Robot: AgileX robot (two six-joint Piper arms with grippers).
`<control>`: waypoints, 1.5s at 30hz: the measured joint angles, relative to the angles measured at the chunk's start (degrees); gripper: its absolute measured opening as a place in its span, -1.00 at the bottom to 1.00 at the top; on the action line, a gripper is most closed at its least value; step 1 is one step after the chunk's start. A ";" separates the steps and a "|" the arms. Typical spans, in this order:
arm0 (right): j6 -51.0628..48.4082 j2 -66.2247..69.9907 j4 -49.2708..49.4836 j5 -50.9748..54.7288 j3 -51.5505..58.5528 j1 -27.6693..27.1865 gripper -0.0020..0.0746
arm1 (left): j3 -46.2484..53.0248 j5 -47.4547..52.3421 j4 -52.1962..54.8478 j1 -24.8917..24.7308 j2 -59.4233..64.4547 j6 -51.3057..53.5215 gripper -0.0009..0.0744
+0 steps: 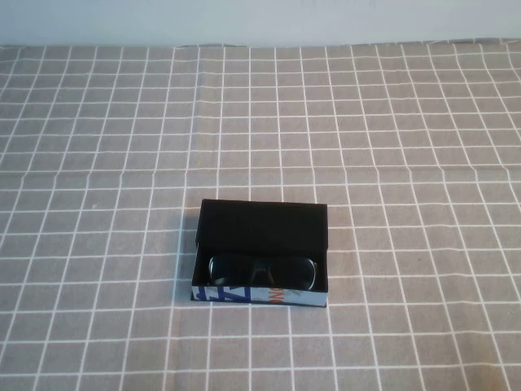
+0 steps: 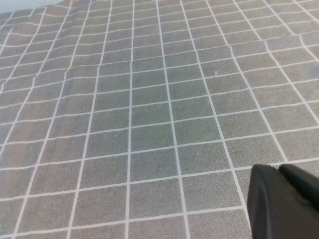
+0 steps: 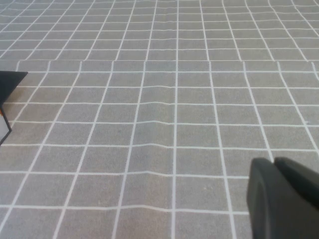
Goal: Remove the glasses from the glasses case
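The glasses case lies open at the middle of the table in the high view, its black flap lid folded back and its white, blue and orange front edge facing me. The black glasses lie inside it, lenses showing. Neither arm shows in the high view. My left gripper is shut and empty over bare cloth in the left wrist view. My right gripper is shut and empty over bare cloth, with a corner of the case at the edge of the right wrist view, well apart from it.
A grey tablecloth with a white grid covers the whole table. A pale wall runs along the far edge. Nothing else stands on the cloth.
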 joint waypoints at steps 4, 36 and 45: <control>0.00 0.00 0.00 0.00 0.00 0.00 -0.99 | 0.00 0.00 0.00 0.00 0.00 0.00 -0.99; 0.00 0.00 8.91 -2.58 0.00 0.00 -0.99 | 0.00 0.00 0.00 0.00 0.00 0.00 -0.99; 0.00 0.00 26.97 -8.44 0.00 0.00 -0.99 | 0.00 0.00 0.00 0.00 0.00 0.00 -0.99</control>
